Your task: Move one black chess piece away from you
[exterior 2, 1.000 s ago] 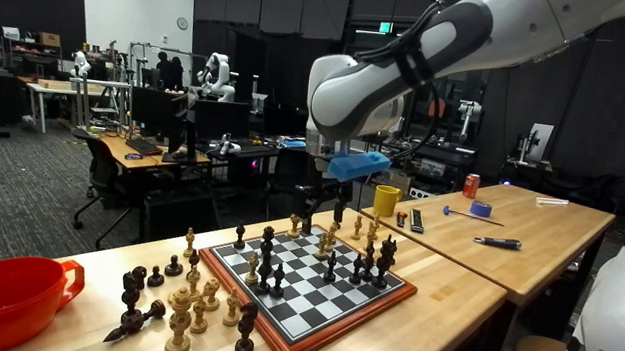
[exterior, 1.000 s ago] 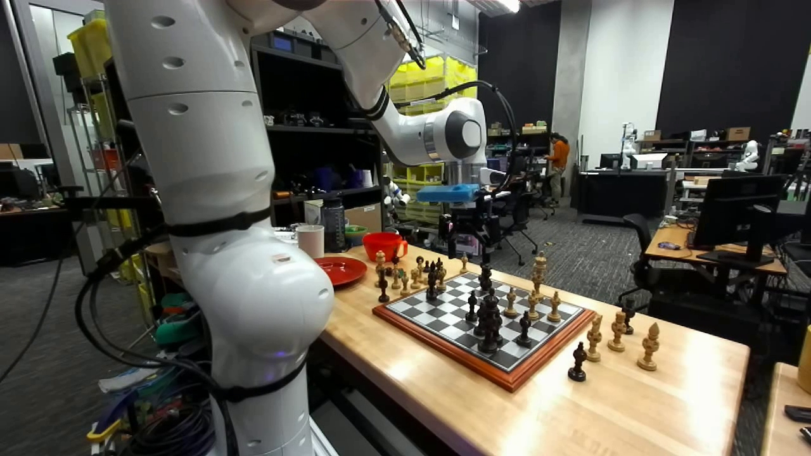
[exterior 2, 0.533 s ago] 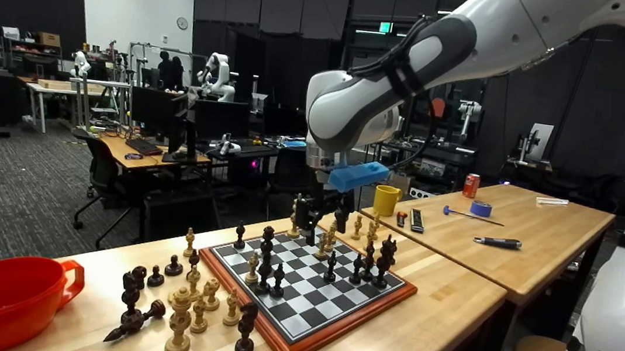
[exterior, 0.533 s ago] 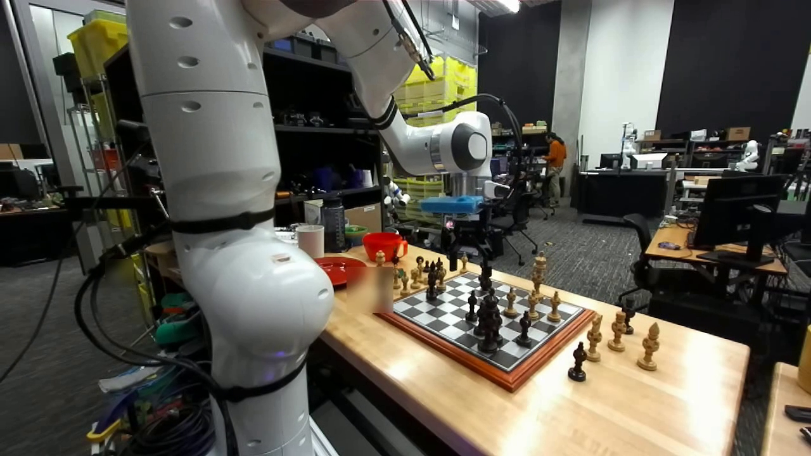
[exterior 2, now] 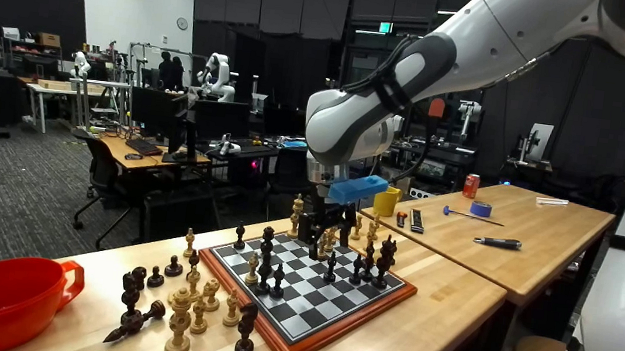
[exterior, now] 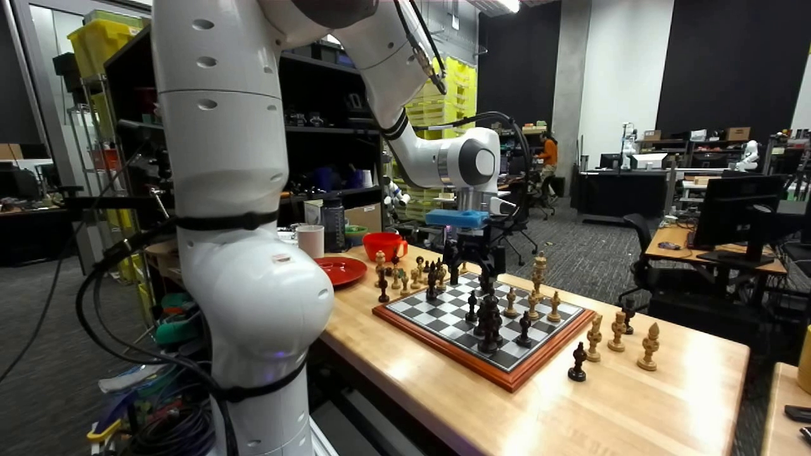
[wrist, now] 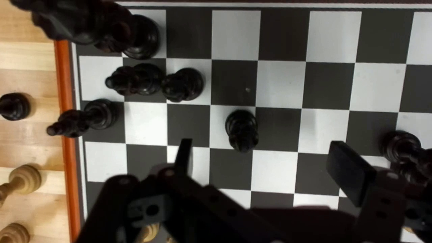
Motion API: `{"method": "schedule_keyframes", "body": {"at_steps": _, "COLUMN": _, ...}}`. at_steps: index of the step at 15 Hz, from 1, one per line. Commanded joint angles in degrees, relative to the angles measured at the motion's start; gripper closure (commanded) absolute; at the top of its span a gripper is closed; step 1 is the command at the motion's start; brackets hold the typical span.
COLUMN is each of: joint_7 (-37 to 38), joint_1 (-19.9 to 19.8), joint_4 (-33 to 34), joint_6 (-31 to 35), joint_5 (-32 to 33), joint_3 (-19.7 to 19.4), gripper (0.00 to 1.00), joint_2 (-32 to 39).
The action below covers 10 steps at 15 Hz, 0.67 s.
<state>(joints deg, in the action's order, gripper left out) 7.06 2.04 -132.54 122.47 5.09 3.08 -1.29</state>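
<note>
A lone black chess piece (wrist: 241,130) stands upright on a light square of the chessboard (wrist: 280,81) in the wrist view. It appears to be the small black piece (exterior 2: 330,269) near the board's middle in an exterior view. My gripper (wrist: 261,150) is open and empty; the black piece shows between the fingertips, toward the top of the wrist view. In both exterior views the gripper (exterior: 470,282) (exterior 2: 329,247) hangs above the board. Other black pieces (wrist: 184,84) stand to the left in the wrist view, and another (wrist: 401,145) stands close beside the right finger.
Light wood pieces (exterior 2: 253,269) share the board. More chess pieces (exterior 2: 179,325) stand or lie on the table beside it. A red bowl (exterior 2: 4,299), a red plate (exterior: 345,269) and a second table (exterior 2: 554,226) with tools and a yellow mug (exterior 2: 386,200) are around.
My arm has come down and swung a little across the board, so the gripper is lower, closer above the pieces. The gripper stays open. The chess pieces have not visibly moved.
</note>
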Motion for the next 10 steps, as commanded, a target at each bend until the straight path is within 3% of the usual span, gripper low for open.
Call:
{"method": "schedule_keyframes", "body": {"at_steps": 1, "joint_7": -1.5, "joint_1": 0.1, "joint_4": 0.8, "joint_6": -1.9, "joint_5": -1.7, "joint_3": -0.3, "gripper": 0.0, "joint_2": 0.9}}
{"method": "schedule_keyframes", "body": {"at_steps": 4, "joint_7": -1.7, "joint_1": 0.0, "joint_4": 0.8, "joint_6": -1.1, "joint_5": -1.8, "joint_3": -0.5, "gripper": 0.0, "joint_2": 1.6}}
{"method": "schedule_keyframes", "body": {"at_steps": 6, "joint_7": -1.5, "joint_1": -0.1, "joint_4": 0.8, "joint_6": 0.1, "joint_5": -1.3, "joint_3": -0.6, "gripper": 0.26, "joint_2": 2.0}}
{"method": "schedule_keyframes", "body": {"at_steps": 10, "joint_7": -1.2, "joint_1": -0.3, "joint_4": 1.3, "joint_6": 0.8, "joint_5": -1.0, "joint_3": -1.0, "gripper": 0.55, "joint_2": 2.7}}
